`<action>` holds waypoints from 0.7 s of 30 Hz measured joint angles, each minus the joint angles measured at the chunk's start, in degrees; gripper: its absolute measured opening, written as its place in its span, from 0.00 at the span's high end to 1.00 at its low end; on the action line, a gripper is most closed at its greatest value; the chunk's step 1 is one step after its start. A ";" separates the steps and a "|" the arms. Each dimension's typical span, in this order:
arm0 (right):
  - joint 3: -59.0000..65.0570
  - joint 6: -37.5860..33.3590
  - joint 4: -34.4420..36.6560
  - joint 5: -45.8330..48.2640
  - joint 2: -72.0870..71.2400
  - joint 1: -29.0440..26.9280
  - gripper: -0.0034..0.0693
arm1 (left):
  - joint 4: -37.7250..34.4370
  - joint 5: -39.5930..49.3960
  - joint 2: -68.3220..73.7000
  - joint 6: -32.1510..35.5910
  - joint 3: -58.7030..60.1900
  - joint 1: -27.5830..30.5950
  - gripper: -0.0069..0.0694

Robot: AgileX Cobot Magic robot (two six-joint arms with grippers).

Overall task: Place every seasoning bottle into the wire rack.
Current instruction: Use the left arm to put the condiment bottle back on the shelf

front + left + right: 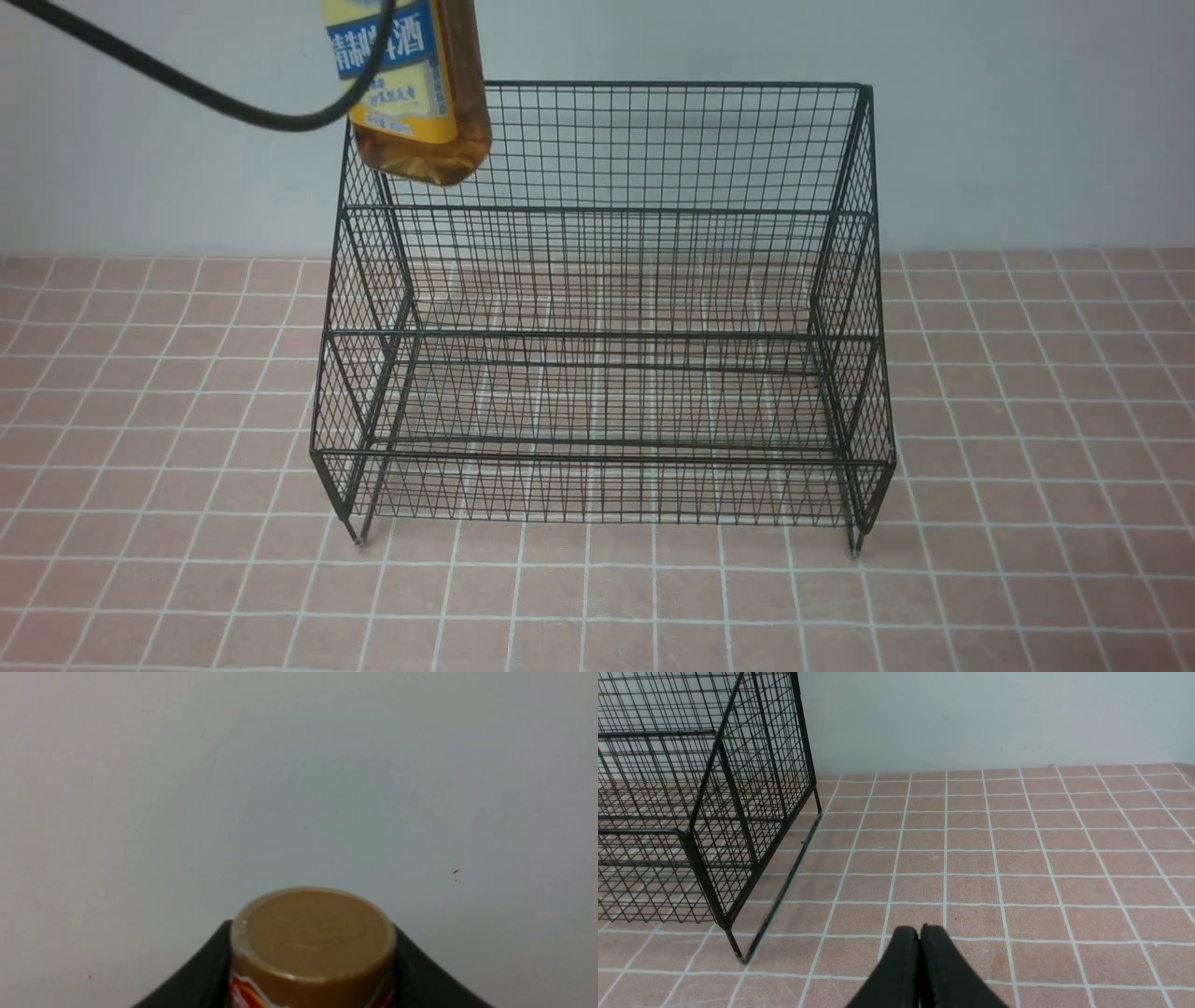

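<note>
Bottle hangs in the upper left of the front view, base down, with its long axis almost upright. Its base overlaps the upper left corner of the rack, but its depth there I cannot tell. The left gripper holds it: dark fingers press both sides of the cap. The right gripper is pressed together on nothing, low over the tiles beside the rack. I judge that the bottle must go rightward and down into a tier. Both tiers look free. The rack's top rim passes behind the bottle, above its base, and a cable crosses the label.
</note>
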 joint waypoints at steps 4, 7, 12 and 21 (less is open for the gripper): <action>0.00 0.00 0.00 0.00 0.00 0.00 0.97 | 0.00 0.23 2.04 0.11 -0.06 0.00 0.51; 0.00 0.00 0.00 0.00 0.00 0.00 0.97 | 0.00 -0.70 3.00 0.17 -0.16 0.00 0.51; 0.00 0.00 0.00 0.00 0.00 0.00 0.97 | 0.00 -0.72 3.24 0.35 -0.21 0.00 0.51; 0.00 0.00 0.00 0.00 0.00 0.00 0.97 | -0.64 -2.36 4.29 1.93 -0.61 0.16 0.51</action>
